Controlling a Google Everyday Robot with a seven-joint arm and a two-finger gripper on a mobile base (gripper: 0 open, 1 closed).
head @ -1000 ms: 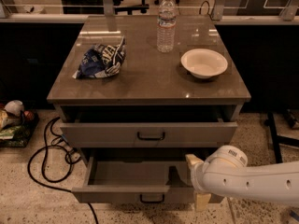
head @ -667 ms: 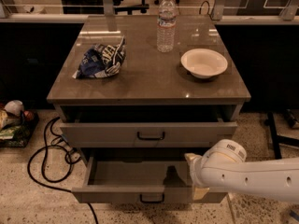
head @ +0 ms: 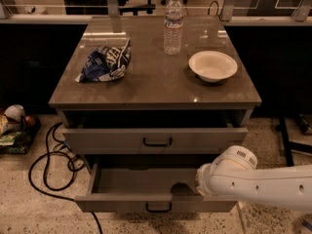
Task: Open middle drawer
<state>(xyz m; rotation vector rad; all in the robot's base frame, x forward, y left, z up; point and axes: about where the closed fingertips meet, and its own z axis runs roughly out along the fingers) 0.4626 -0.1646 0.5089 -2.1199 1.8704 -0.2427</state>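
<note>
The middle drawer [head: 136, 182] stands pulled well out under the top drawer [head: 112, 139]. Its plain grey inside shows, and its black bar handle [head: 158, 208] is on the front panel at the bottom of the view. The top drawer is a little way out too. The lowest drawer is out of view. My white arm [head: 258, 182] reaches in from the right at drawer height. My gripper [head: 181, 188] is a pale shape at the end of the arm, over the front edge of the middle drawer, right of its centre, mostly hidden by the wrist.
On the cabinet top [head: 156, 89] lie a blue snack bag [head: 105, 62], a water bottle [head: 173, 24] and a white bowl [head: 213, 66]. Black cables [head: 48, 162] loop on the floor at the left, beside a heap of items [head: 12, 126]. A black stand leg [head: 285, 140] is at the right.
The arm has shifted only slightly at the drawer's front right. The middle drawer stays pulled out about as far as before.
</note>
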